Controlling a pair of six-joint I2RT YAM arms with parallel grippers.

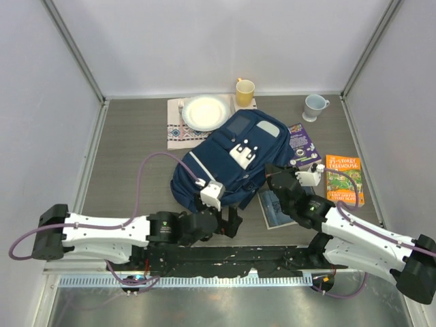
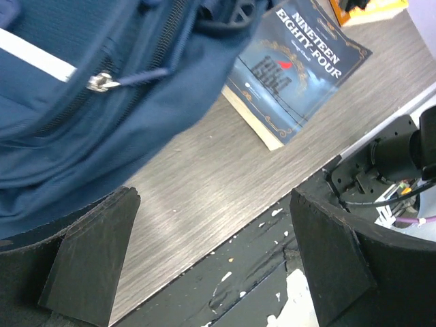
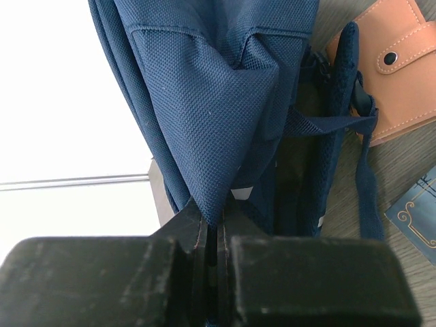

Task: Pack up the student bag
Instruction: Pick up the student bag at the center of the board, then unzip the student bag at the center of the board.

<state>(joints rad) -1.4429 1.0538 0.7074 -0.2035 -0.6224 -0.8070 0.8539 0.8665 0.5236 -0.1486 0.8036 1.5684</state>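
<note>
The navy student bag (image 1: 228, 160) lies in the middle of the table, white stripe and white buckle patch up. My right gripper (image 1: 274, 176) is shut on a fold of the bag's fabric (image 3: 204, 122) at its right edge and pinches it tight. My left gripper (image 1: 231, 223) is open and empty just in front of the bag's near edge, over the table top. In the left wrist view the bag (image 2: 82, 102) with a silver zipper pull (image 2: 101, 82) fills the upper left. A dark blue book, Nineteen Eighty-Four (image 2: 300, 68), lies beside the bag (image 1: 274, 208).
A purple book (image 1: 301, 144) and an orange-green book (image 1: 344, 179) lie right of the bag. A tan wallet (image 3: 398, 65) shows beside the bag. A white plate (image 1: 206, 112) on a patterned mat, a yellow cup (image 1: 244, 90) and a pale mug (image 1: 315, 107) stand at the back.
</note>
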